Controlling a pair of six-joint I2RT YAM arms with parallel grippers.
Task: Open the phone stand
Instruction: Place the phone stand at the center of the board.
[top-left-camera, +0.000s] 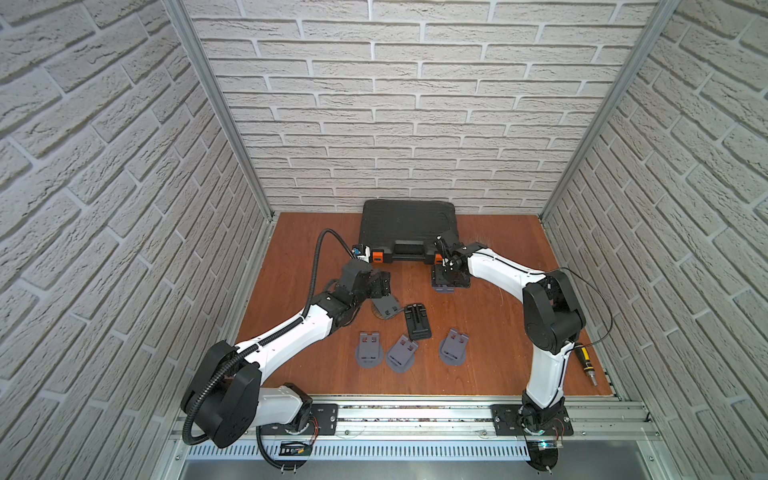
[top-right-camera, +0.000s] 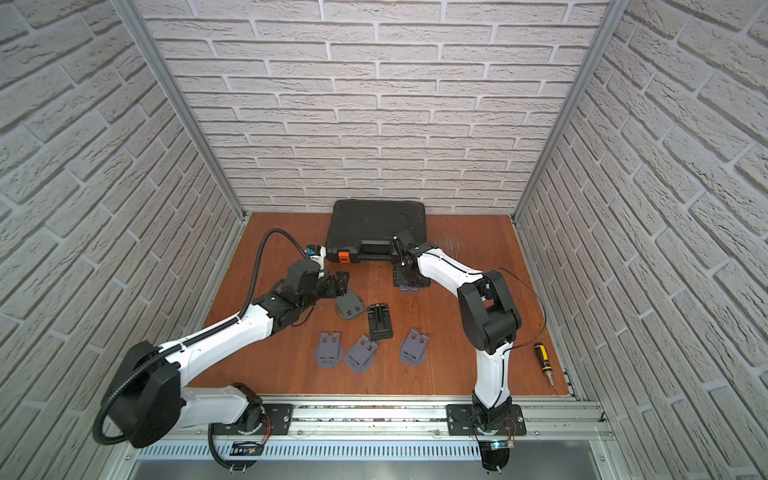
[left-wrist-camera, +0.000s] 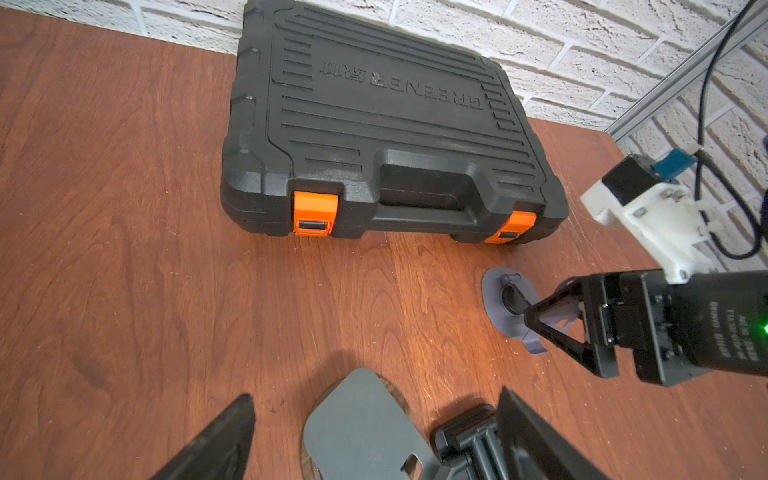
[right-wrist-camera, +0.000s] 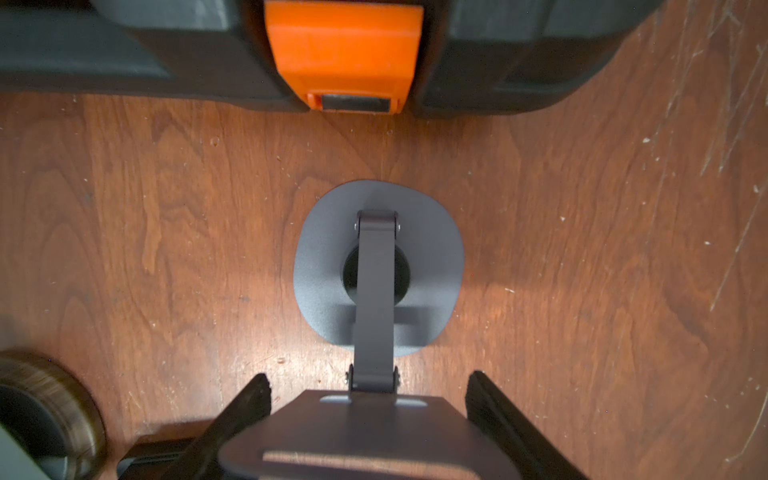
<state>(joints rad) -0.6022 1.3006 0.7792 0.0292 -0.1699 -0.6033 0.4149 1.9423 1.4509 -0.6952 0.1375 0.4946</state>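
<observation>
Where the black toolbox (top-left-camera: 409, 224) lies at the back of the wooden surface (top-left-camera: 490, 340), the unfolded phone stand (right-wrist-camera: 376, 299) stands just in front of its right-hand orange latch (right-wrist-camera: 345, 50). Its round base sits flat on the wood, the hinged arm rises from it, and the top plate is lifted between the fingers (right-wrist-camera: 241, 415) of the right claw (right-wrist-camera: 368, 378). Those fingers flank the plate closely, but I cannot tell whether they pinch it or have let go. The left claw (top-left-camera: 381, 286) hangs spread wide, grasping nothing, above a folded grey stand (top-left-camera: 386, 309). Just beside that one lies a black stand (top-left-camera: 417, 322), and nearer the robot three more grey stands (top-left-camera: 401, 353) lie flat in a row. A screwdriver (top-left-camera: 587, 359) rests near the right edge.
</observation>
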